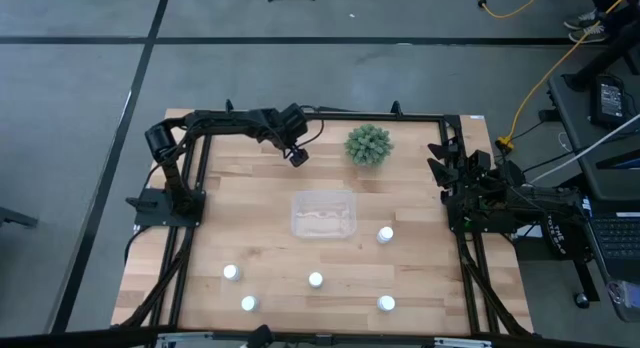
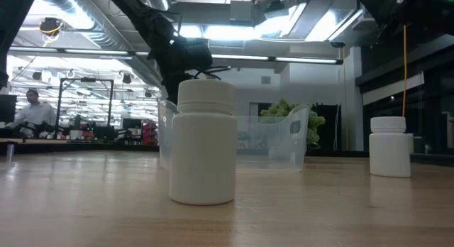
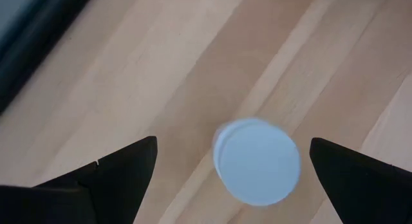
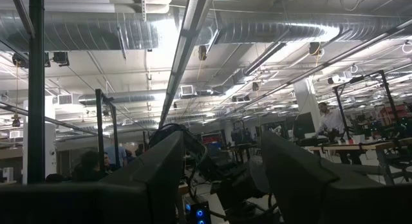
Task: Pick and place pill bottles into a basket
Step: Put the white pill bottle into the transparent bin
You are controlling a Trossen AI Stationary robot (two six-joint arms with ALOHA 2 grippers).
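Observation:
My left gripper (image 1: 297, 156) hangs over the table's far part, left of the green plant (image 1: 368, 145). It points down and is open, with one white pill bottle (image 3: 257, 161) standing on the table below, between its fingers and untouched. My gripper hides this bottle in the high view. The clear basket (image 1: 322, 213) sits mid-table. Several other white bottles stand upright: one (image 1: 385, 234) right of the basket and others (image 1: 315, 280) nearer the front edge. My right gripper (image 1: 438, 158) rests open at the table's right edge.
The plant (image 2: 287, 113) stands behind the basket (image 2: 234, 140) in the low view, with a bottle (image 2: 204, 142) close to the camera and another (image 2: 389, 145) at the right. A black frame borders the table (image 1: 250, 198). People show in the room beyond.

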